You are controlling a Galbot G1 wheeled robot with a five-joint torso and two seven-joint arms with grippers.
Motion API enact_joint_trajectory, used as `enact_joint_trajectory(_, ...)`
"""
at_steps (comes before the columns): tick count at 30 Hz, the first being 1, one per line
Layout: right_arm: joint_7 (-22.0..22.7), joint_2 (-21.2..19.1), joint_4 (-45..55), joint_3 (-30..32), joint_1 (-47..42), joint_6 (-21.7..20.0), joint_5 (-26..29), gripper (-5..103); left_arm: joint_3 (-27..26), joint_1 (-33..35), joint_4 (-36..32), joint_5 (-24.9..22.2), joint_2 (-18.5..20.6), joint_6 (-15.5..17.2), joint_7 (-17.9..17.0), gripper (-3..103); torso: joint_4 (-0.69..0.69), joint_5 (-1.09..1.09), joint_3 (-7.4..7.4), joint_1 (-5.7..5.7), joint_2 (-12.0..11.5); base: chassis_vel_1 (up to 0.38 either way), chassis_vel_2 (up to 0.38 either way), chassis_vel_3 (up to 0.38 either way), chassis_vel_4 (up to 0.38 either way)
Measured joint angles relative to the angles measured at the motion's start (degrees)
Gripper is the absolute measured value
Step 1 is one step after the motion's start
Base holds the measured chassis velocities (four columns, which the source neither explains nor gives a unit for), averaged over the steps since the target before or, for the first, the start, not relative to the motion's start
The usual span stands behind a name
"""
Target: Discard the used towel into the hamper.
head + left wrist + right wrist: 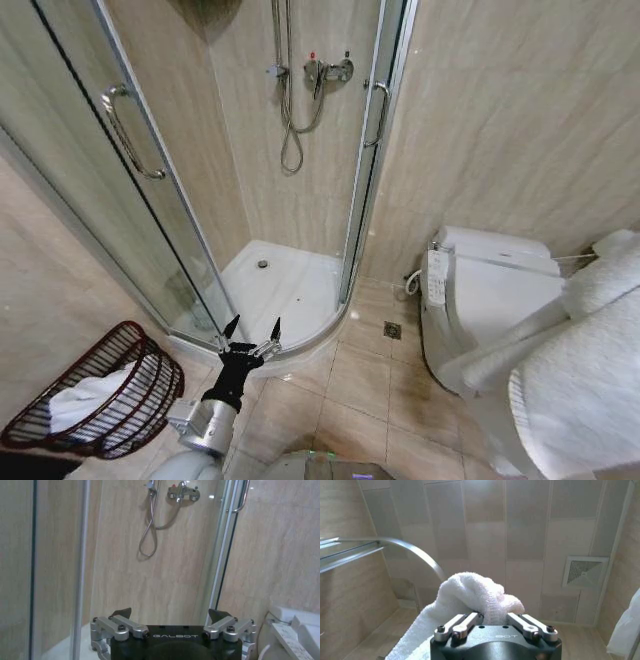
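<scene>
The hamper [128, 345] is a dark reddish-brown open-weave basket on the floor at the lower left, and some white cloth [85, 398] lies inside it. My left gripper [253, 328] hangs open just right of the hamper, in front of the shower tray. In the left wrist view the left gripper [170, 614] has nothing between its spread fingers. My right gripper [492, 617] is shut on a white towel [470, 588], bunched above its fingers. In the head view that towel [590, 380] hangs large and close at the right, hiding the gripper.
A glass shower cabin [290, 180] with a white tray [285, 285] stands ahead, its door [120, 150] at the left. A white toilet [490, 290] is at the right, and a floor drain [392, 330] lies between them. A curved metal rail [395, 545] is near the right gripper.
</scene>
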Motion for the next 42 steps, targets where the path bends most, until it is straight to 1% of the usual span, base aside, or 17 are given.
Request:
enact_joint_trajectory(7,0.09,0.15,0.70,1.04,0.03,-0.32,0.76,13,0.00,0.00,0.00,0.00,0.00,0.00,0.00,100,0.00,0.00,0.90,0.63,1.51,0.000,0.000,0.000,0.000)
enact_joint_trajectory(10,0.21,-0.02,0.74,1.93,-0.04,-0.56,1.37,13,0.00,0.00,0.00,0.00,0.00,0.00,0.00,100,0.00,0.00,1.43,1.08,2.50,0.000,0.000,0.000,0.000)
enact_joint_trajectory(24,0.12,0.46,0.86,1.51,-0.18,-0.50,1.35,13,0.00,0.00,0.00,0.00,0.00,0.00,0.00,100,0.00,0.00,3.19,2.44,5.64,0.000,0.000,0.000,0.000)
enact_joint_trajectory(31,0.01,0.68,0.86,1.25,-0.22,-0.49,1.25,13,0.00,0.00,0.00,0.00,0.00,0.00,0.00,100,0.00,0.00,4.43,3.40,7.83,0.000,0.000,0.000,0.000)
enact_joint_trajectory(42,-0.08,0.98,1.01,0.79,-0.20,-0.48,1.06,13,0.00,0.00,0.00,0.00,0.00,0.00,0.00,100,0.00,0.00,5.94,4.48,10.42,0.000,0.000,0.000,0.000)
